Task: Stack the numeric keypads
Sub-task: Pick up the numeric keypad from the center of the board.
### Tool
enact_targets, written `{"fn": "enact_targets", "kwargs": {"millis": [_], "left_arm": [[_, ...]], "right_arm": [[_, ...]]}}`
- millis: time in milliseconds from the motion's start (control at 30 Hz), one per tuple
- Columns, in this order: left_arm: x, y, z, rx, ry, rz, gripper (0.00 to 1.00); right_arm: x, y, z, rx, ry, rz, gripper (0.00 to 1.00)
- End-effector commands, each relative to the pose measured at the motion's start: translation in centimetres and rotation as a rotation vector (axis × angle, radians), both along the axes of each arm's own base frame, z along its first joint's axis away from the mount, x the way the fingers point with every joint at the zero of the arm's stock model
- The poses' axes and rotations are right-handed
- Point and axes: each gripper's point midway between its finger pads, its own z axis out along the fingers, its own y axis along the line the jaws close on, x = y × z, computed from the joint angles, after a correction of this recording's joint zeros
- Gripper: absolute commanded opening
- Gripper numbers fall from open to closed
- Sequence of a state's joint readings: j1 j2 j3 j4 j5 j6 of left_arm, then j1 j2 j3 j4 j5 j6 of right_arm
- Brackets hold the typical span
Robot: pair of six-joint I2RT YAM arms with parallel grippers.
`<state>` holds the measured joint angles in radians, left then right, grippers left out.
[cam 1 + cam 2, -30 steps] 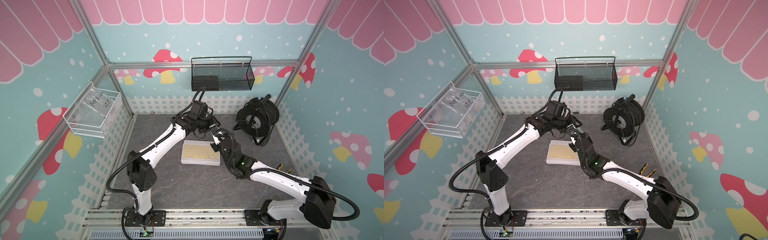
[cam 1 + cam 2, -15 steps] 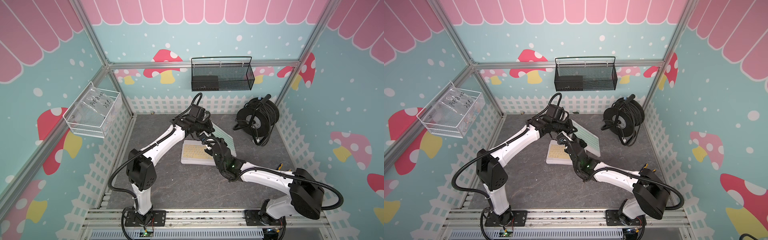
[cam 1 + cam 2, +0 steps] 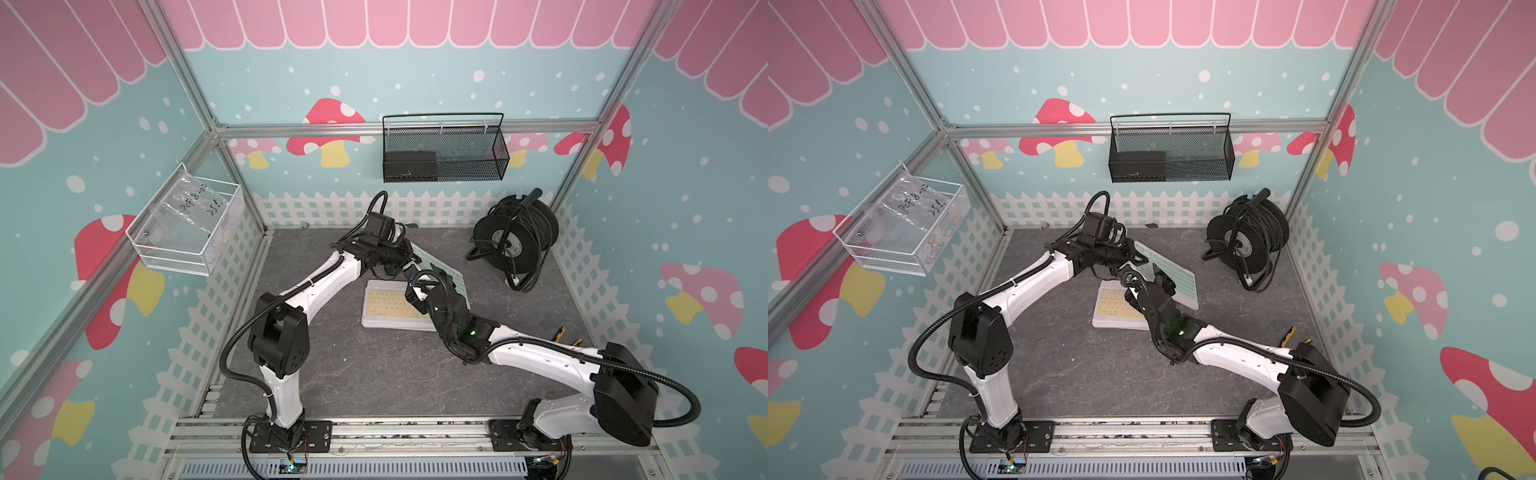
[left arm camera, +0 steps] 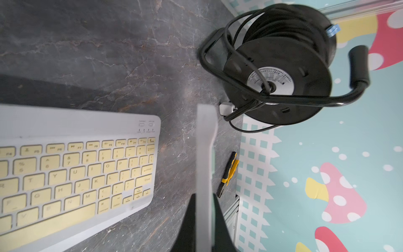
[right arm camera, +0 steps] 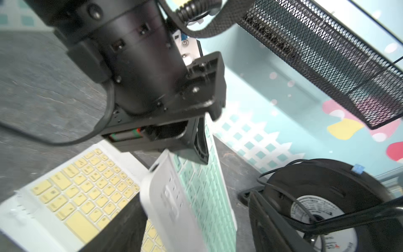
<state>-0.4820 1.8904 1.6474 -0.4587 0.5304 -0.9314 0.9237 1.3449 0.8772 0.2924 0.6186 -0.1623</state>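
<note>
While the left gripper (image 4: pixel 205 201) is clamped tight on one short end of the mint green keypad (image 3: pixel 1180 277), the right gripper (image 3: pixel 1146 284) sits at that board's other half with its jaws spread wide, one finger on each side. It grips nothing that I can make out (the right wrist view shows a clear gap on one side; contact on the other side can't be told). The mint green keypad is tilted. Its high end is between the left gripper's fingers (image 5: pixel 200 145) and it slopes down and away from them toward the right gripper. In the left wrist view it shows edge-on, running straight out from between the fingers. Whether its low end touches the table (image 3: pixel 374 374) can't be told. The yellow keypad (image 3: pixel 384 305) lies flat on the table, keys up, directly under the right gripper and just to one side of the left gripper's fingertips. The right arm hides part of it in both top views. The mint board is not yet lying on it. The cable reel (image 3: pixel 515 241) stands upright beyond the held board, well apart from both grippers. A black-and-yellow tool (image 4: pixel 227 174) lies on the table past the left gripper's fingers, near the wall.
</note>
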Motion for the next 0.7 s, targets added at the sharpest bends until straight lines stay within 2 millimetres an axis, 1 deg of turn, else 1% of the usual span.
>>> {"fn": "enact_targets", "kwargs": {"millis": [0, 33, 67, 133, 200, 267, 333, 400, 500, 600, 667], "left_arm": [[1.5, 1.3, 2.5, -0.123, -0.095, -0.015, 0.06], [1.3, 1.2, 2.6, -0.153, -0.103, -0.027, 0.06], [1.9, 2.7, 2.5, -0.184, -0.108, -0.004, 0.05], [1.6, 3.5, 2.7, -0.24, -0.131, -0.01, 0.05], [0.9, 4.2, 3.1, -0.267, -0.172, -0.028, 0.06], [-0.1, 5.1, 3.1, -0.255, -0.211, -0.034, 0.06], [-1.1, 5.9, 2.8, -0.232, -0.241, -0.043, 0.06], [-2.2, 6.3, 2.5, -0.215, -0.27, -0.064, 0.06], [-4.0, 6.7, 1.9, -0.211, -0.304, -0.093, 0.06], [-5.5, 7.1, 1.5, -0.211, -0.336, -0.12, 0.06], [-6.4, 7.2, 1.7, -0.219, -0.368, -0.138, 0.06]], "right_arm": [[-1.9, -1.4, 3.4, 0.227, 0.045, 0.018, 0.78], [-2.4, -2.0, 3.8, 0.266, 0.057, 0.017, 0.79], [-2.9, -2.8, 4.2, 0.3, 0.069, 0.003, 0.81], [-3.3, -4.8, 5.0, 0.371, 0.094, -0.057, 0.83], [-3.6, -6.7, 5.7, 0.448, 0.123, -0.107, 0.85], [-3.8, -8.0, 6.2, 0.529, 0.159, -0.118, 0.89], [-3.2, -9.0, 6.1, 0.591, 0.216, -0.126, 0.92], [-2.0, -10.0, 5.1, 0.646, 0.301, -0.14, 0.92], [-0.2, -10.9, 2.6, 0.706, 0.416, -0.175, 0.92], [0.9, -10.3, -0.1, 0.73, 0.526, -0.172, 0.92], [1.4, -9.6, -1.7, 0.748, 0.597, -0.148, 0.92]]}}
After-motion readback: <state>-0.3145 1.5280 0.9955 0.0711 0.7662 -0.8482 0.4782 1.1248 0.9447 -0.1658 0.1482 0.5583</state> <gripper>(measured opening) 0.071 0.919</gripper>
